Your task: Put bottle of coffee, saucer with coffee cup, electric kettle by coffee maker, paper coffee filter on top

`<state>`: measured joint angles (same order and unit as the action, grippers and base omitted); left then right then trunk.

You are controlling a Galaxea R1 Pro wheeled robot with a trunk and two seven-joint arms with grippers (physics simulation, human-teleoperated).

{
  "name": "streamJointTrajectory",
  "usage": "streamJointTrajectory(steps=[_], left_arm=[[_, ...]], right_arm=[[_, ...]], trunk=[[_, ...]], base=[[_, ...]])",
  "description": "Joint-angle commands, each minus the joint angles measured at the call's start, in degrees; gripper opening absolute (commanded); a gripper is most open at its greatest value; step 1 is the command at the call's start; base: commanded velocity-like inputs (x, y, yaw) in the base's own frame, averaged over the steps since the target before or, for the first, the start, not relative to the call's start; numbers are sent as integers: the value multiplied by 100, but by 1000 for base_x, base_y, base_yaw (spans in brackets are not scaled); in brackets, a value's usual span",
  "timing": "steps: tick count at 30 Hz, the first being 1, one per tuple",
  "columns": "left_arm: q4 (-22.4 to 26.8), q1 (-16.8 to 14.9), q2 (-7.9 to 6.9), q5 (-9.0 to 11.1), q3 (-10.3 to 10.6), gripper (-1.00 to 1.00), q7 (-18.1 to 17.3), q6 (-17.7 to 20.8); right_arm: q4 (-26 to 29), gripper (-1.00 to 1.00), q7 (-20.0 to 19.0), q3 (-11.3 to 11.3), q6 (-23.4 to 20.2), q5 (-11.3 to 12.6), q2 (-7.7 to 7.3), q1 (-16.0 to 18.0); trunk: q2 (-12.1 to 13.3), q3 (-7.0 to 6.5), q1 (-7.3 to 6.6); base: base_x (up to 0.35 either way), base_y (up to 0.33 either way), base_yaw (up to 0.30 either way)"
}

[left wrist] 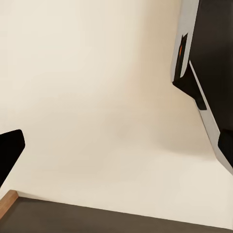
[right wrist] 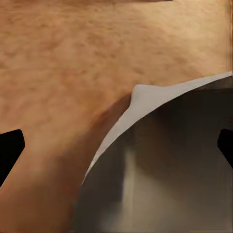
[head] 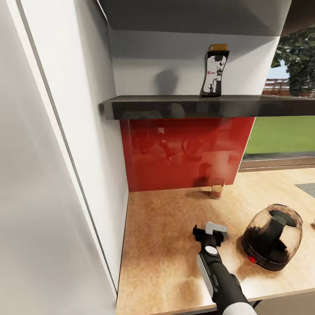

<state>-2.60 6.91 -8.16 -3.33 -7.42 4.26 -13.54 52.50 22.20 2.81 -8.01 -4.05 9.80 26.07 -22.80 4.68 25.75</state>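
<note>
Bottle of coffee [head: 214,70] upright on the dark kitchen shelf [head: 175,106], toward its right part, close to the white back wall; yellowish-brown cap on top, white label with a dark figure and small red lettering, too small to read. Below the shelf, glossy red backsplash [head: 183,153] behind a small brown object at the counter's back edge. Electric kettle [head: 273,236] standing on the counter [head: 166,245] at the right, smoky dome, black handle, red button near the base, no readable branding. Just left of the kettle, right hand [head: 209,234] over the counter, fingers spread, gripping nothing. In the right wrist view, speckled wood-tone counter surface beside a grey curved part. Left hand [left wrist: 116,145] facing a pale wall; dark fingertips at the frame edges, apart, nothing between them.
</note>
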Motion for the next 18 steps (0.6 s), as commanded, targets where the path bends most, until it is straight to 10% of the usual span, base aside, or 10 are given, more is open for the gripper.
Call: streamJointTrajectory(steps=[1, 18], left_arm=[[-13, -5, -1, -36, -40, 100, 14, -30], [-13, 0, -1, -36, -40, 100, 14, -26]], right_arm=[[8, 100, 5, 91, -51, -43, 5, 3], [-445, 100, -13, 160, -40, -41, 10, 3]], trunk=[[-12, 11, 4], [-12, 11, 4]], base=[[16, 0, 0], [23, 0, 0]])
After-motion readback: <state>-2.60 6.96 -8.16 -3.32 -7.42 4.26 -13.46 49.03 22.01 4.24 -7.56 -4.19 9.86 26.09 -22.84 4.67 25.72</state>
